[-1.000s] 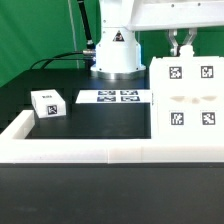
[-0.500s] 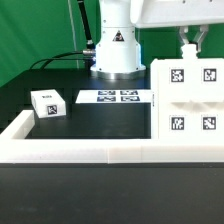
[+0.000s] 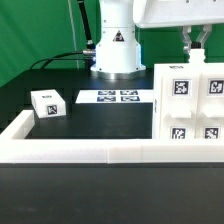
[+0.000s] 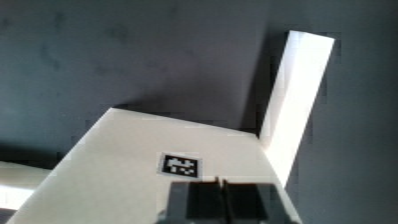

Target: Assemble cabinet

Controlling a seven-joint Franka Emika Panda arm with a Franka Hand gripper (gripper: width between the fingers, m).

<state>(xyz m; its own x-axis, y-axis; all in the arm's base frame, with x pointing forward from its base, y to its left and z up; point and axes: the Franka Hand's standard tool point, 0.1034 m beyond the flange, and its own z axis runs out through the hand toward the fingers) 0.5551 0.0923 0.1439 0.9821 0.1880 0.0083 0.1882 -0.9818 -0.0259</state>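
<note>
The marker board lies between small block [image 3: 47, 103] and cabinet body [image 3: 190, 110].

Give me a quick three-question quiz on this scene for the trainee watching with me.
1. True or false: the small block touches the cabinet body.
2. What lies on the table between them? A) a screwdriver B) the marker board C) a second block
3. On which side of the exterior view is the gripper?
Key: 1 false; 2 B; 3 right.
</note>
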